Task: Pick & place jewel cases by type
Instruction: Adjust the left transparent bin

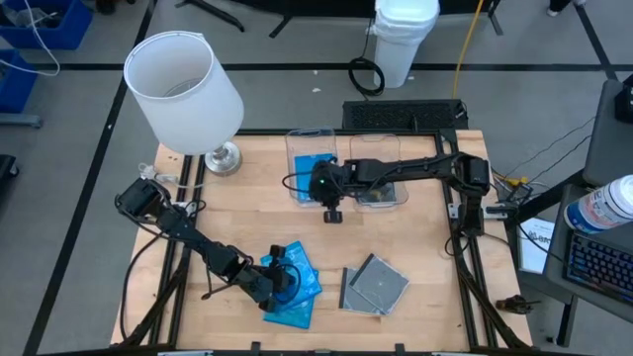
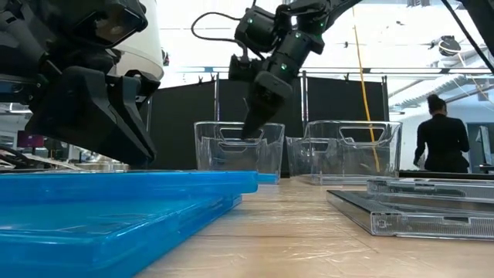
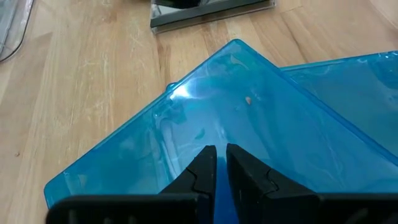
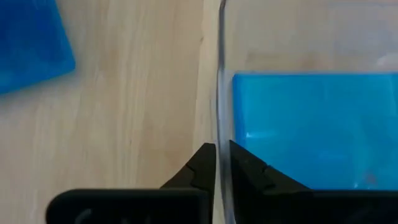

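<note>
Several bright blue jewel cases [image 1: 300, 297] lie stacked and fanned out on the table's near left; they also show in the left wrist view [image 3: 249, 106]. My left gripper [image 1: 280, 280] is slightly open, right over the top blue case [image 3: 205, 118]. Grey/clear jewel cases [image 1: 376, 287] lie stacked at the near right. Two clear bins stand side by side at the far middle. The left bin [image 1: 297, 148] has a blue case [image 4: 311, 124] lying flat in it. My right gripper [image 1: 324, 195] points down at this bin's near wall, shut on it. My left gripper's slightly open fingertips [image 3: 205, 163] are down over the flat top of the upper blue case, coming slanting from the table's left. I cannot tell whether they touch it. My right gripper pinches the left bin's near wall [image 4: 221, 134] from above, pointing down, with one finger inside the bin and one outside. The bin stands flat on the table.
The right clear bin [image 1: 381, 148] stands beside the left one. A white lamp [image 1: 183, 84] stands at the table's far left corner. Bare wood lies between the bins and the case stacks. A person [image 2: 441, 139] stands in the room beyond the table.
</note>
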You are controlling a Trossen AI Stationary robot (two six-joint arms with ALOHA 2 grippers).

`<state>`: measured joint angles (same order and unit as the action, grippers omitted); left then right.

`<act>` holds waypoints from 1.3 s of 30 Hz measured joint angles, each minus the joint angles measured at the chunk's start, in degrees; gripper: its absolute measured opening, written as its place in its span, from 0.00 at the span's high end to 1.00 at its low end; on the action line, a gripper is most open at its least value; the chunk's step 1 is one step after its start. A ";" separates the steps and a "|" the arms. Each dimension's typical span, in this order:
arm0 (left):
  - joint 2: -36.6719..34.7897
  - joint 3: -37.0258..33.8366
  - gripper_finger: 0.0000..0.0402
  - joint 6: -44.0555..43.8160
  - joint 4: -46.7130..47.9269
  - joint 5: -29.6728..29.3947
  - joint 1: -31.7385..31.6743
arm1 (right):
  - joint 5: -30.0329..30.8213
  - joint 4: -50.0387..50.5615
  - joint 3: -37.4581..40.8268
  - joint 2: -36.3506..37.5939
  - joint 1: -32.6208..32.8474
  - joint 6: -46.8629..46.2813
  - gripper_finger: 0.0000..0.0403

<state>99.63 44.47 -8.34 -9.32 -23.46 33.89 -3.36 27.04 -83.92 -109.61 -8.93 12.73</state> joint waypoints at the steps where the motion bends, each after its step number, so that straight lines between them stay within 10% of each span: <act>1: 0.00 0.00 0.88 0.00 -0.02 0.00 -0.01 | 0.02 -0.73 0.00 0.03 0.01 -0.69 0.95; 29: 0.00 0.00 0.88 -0.84 -0.36 -0.02 0.00 | -3.36 -13.24 6.06 0.19 1.58 -8.52 0.99; 39: 0.00 0.00 0.88 0.51 -0.35 -0.02 -0.07 | -1.57 -12.57 6.54 0.46 1.62 -7.43 0.74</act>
<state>99.63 44.47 -7.83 -9.67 -23.49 33.82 -4.93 14.47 -77.38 -109.16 -7.31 5.29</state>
